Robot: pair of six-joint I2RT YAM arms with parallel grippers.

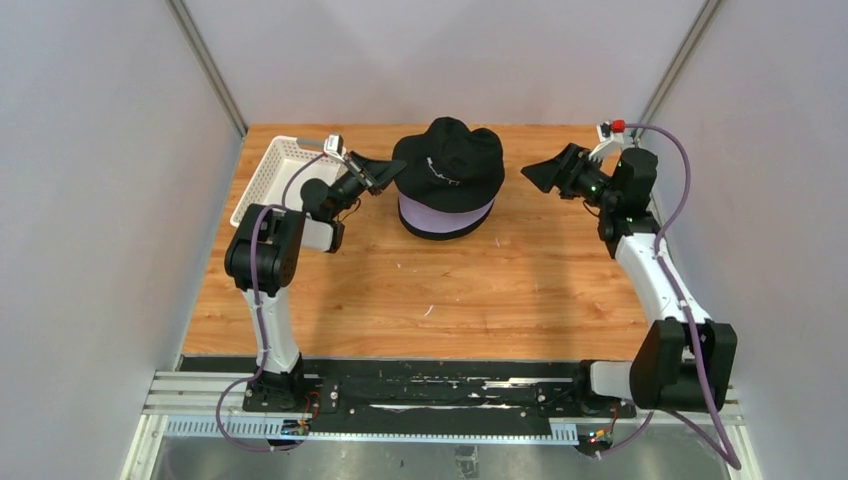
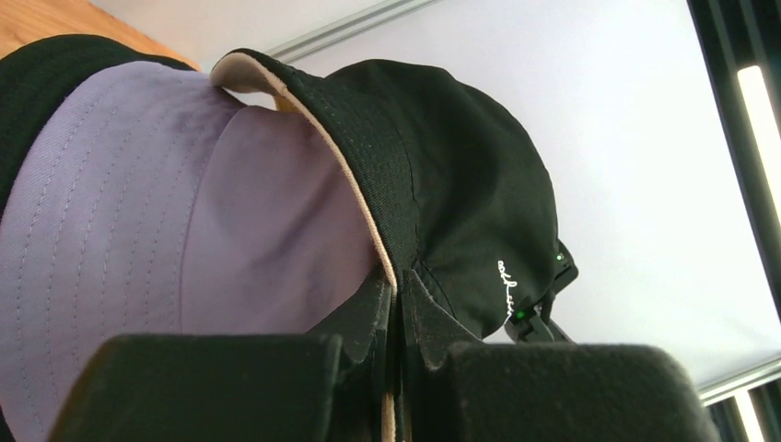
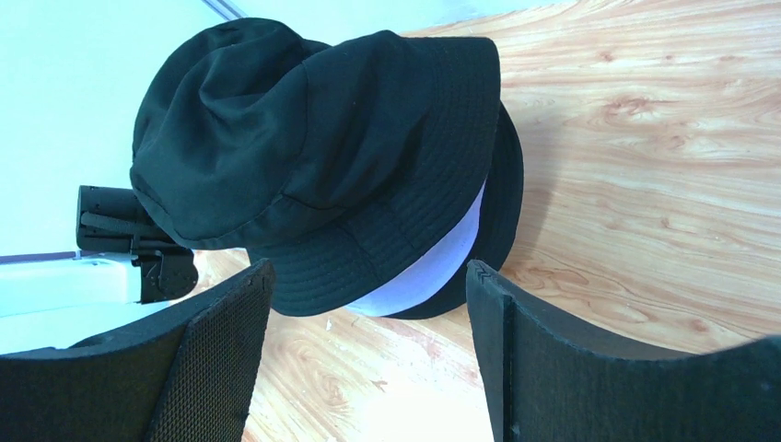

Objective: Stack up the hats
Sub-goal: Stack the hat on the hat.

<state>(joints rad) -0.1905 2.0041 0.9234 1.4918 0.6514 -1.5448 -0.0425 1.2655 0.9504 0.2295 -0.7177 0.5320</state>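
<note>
While left gripper (image 2: 396, 293) pinches the top black hat (image 2: 460, 175) brim between its jaws, right gripper (image 3: 368, 276) gapes empty. No loose hats visible; not done yet, top hat still tilted.

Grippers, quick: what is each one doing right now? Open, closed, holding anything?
Left gripper: closed, pinching the brim of the top black hat.
Right gripper: open, holding nothing.
</note>
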